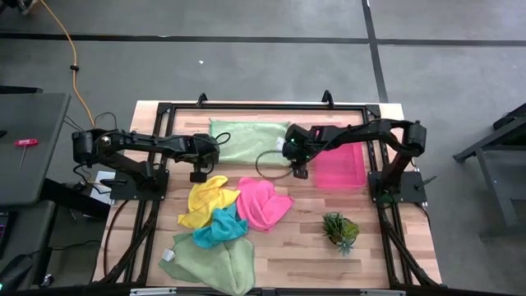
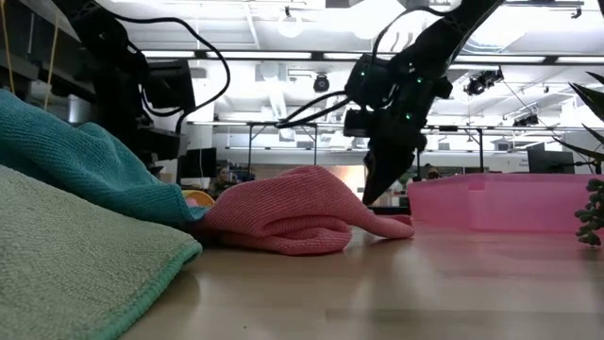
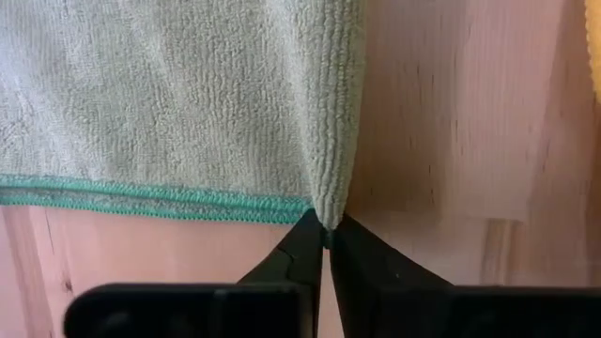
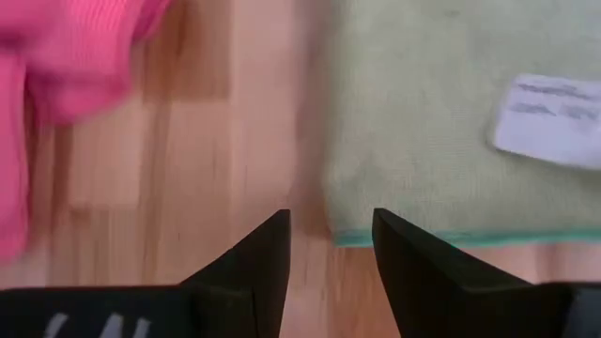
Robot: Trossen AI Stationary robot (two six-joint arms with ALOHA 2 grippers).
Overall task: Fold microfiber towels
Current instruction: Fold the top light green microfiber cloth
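Left gripper [image 3: 326,235] fingers pinch pale green towel [image 1: 246,140] corner; right gripper [image 4: 331,235] fingers open near opposite corner. Seat right fingers over hem, pinch, lift both corners evenly.

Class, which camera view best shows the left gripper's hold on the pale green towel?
The left wrist view: the left gripper is shut on a corner of the pale green towel. The high view shows that towel spread flat, but the pinch is tiny. The right wrist view shows another corner only; the low view hides it.
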